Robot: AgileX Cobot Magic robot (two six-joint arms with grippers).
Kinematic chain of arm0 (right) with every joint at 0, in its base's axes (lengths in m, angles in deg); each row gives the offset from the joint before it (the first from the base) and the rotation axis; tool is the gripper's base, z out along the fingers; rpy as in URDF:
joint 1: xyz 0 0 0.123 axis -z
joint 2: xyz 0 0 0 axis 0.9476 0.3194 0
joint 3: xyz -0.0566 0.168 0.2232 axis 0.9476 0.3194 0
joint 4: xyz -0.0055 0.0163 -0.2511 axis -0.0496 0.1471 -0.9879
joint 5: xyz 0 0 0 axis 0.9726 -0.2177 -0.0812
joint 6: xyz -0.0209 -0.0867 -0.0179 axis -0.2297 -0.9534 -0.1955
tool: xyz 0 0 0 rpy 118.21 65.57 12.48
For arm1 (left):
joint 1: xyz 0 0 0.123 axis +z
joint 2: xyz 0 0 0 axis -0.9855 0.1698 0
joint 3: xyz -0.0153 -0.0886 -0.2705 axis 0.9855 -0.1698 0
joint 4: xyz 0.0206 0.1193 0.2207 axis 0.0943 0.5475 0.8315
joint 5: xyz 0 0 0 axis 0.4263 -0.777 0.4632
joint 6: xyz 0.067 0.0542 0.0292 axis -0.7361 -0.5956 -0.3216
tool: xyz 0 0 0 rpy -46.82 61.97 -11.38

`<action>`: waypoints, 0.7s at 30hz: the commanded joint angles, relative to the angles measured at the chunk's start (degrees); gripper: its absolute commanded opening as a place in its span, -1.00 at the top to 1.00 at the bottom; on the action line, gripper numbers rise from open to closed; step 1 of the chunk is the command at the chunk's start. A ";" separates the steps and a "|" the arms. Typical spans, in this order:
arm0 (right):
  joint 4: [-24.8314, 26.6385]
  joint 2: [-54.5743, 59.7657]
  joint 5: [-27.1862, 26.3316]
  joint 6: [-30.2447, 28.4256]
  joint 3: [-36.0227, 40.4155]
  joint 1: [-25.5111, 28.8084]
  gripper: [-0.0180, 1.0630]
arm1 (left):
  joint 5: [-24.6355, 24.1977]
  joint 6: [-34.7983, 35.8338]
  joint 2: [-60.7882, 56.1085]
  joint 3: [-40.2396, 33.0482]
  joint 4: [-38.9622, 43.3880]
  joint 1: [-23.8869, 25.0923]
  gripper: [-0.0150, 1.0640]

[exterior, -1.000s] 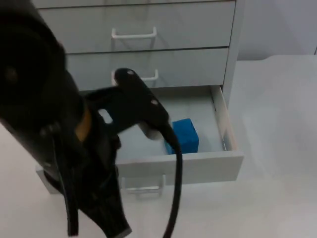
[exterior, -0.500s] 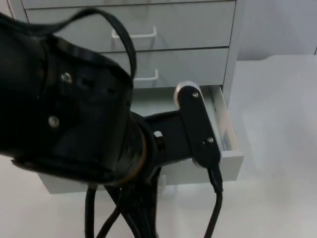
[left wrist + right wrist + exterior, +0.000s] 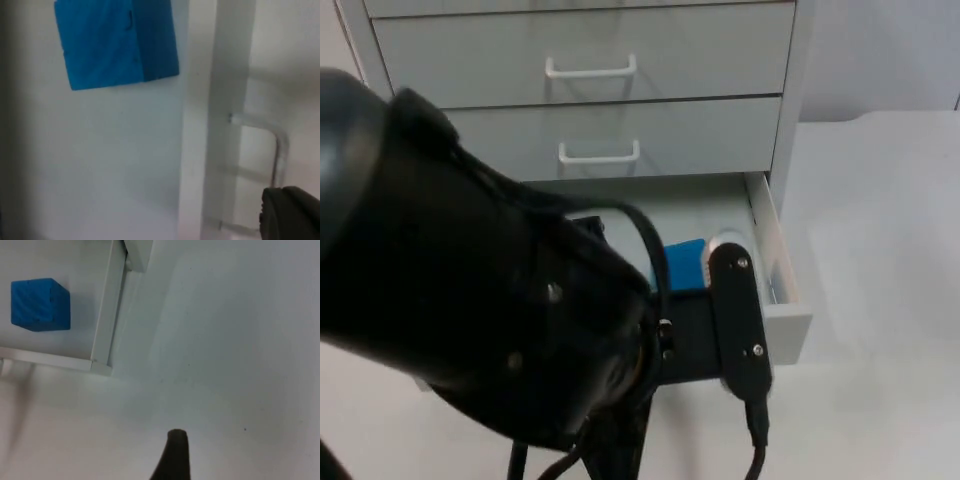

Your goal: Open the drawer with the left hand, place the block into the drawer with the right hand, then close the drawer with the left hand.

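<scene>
Swinging lower since half a second ago, the left arm (image 3: 500, 330) now blocks the lower left of the top view, hiding most of the open drawer (image 3: 785, 310), where the blue block (image 3: 685, 264) lies partly covered, while the left gripper's fingers are closed and the right's partly open.

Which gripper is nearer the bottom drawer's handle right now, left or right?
Left. The left gripper is right beside the drawer handle, at the front of the open drawer that holds the blue block. The right gripper hovers over bare table off the drawer's corner.
</scene>
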 commanded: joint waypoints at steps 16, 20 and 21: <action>-0.21 -0.56 -1.29 -0.46 0.20 0.41 -0.33 | -7.48 20.42 6.89 -0.21 21.88 0.28 0.98; -0.21 -0.56 -1.29 -0.46 0.20 0.41 -0.33 | -7.08 25.00 6.89 -0.21 25.96 2.99 0.98; -0.21 -0.56 -1.29 -0.46 0.20 0.41 -0.33 | -6.30 25.44 7.03 -0.21 26.70 4.33 0.98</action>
